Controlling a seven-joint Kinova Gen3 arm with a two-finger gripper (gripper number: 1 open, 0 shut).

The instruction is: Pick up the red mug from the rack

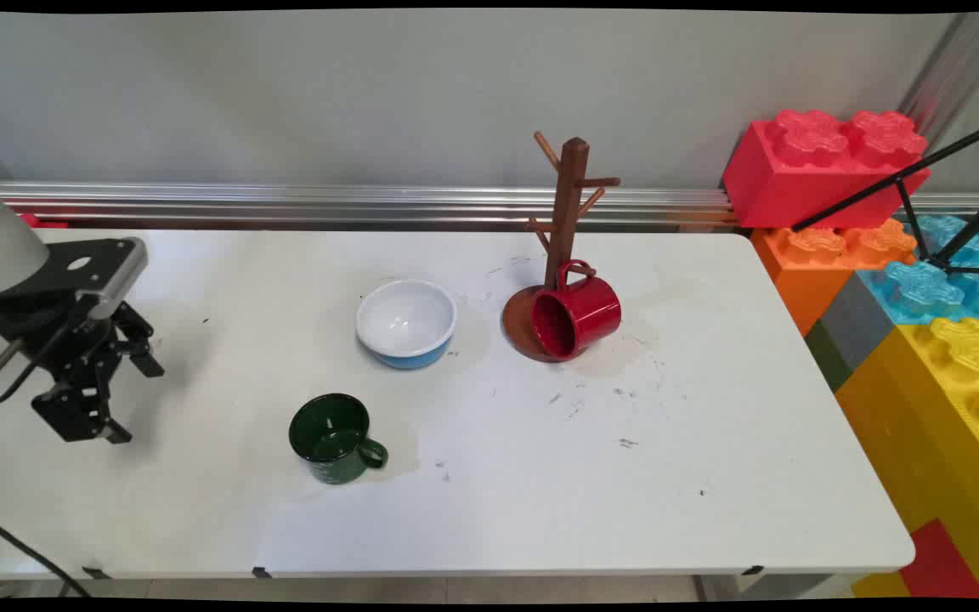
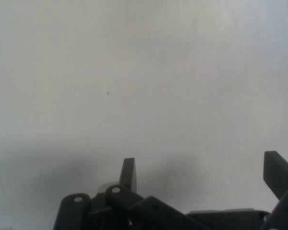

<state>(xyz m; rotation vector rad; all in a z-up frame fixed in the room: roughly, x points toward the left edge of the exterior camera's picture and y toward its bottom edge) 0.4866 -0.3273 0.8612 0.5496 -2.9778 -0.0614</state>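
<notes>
Fingers (image 2: 128, 173) of the black gripper (image 1: 128, 398) stand wide apart and hold nothing, low over the bare left part of the white surface (image 1: 540, 493). Nearest it, to its right, a green mug (image 1: 333, 438) stands upright. Farther off sit a white bowl (image 1: 406, 322) and, right of it, a wooden mug tree (image 1: 568, 212) with a red mug (image 1: 576, 312) hanging on a low peg.

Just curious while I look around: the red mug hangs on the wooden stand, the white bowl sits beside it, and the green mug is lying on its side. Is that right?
Not quite. The green mug stands upright with its mouth facing up, as the main view shows. The rest holds: the red mug hangs on the wooden stand, and the white bowl sits beside it.
</notes>
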